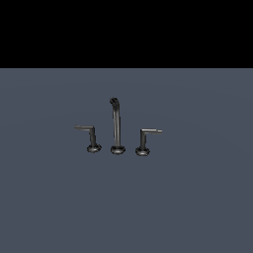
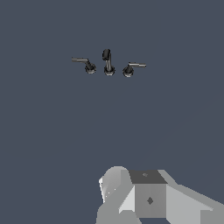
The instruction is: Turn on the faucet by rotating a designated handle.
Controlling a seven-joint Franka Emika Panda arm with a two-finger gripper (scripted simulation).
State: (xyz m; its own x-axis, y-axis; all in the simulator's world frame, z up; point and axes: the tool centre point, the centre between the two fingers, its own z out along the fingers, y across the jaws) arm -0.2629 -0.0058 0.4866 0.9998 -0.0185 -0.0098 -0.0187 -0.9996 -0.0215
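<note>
The faucet [image 1: 117,126] is a small dark-metal set standing on a flat grey-blue surface. Its tall spout [image 1: 116,123] with a hooked top is in the middle. The designated handle [image 1: 89,136], an evenly dark L-shaped lever, stands on the exterior view's left of the spout. A twin handle [image 1: 146,140] with a paler arm tip stands on the right. In the wrist view the faucet [image 2: 108,63] and designated handle [image 2: 85,63] look small and far off. Only grey blocky parts of my gripper [image 2: 144,197] show there, well short of the faucet. Its fingers are not distinguishable.
The grey-blue surface [image 1: 126,197] spreads all around the faucet. A black band [image 1: 126,32] fills the upper part of the exterior view. No arm shows in the exterior view.
</note>
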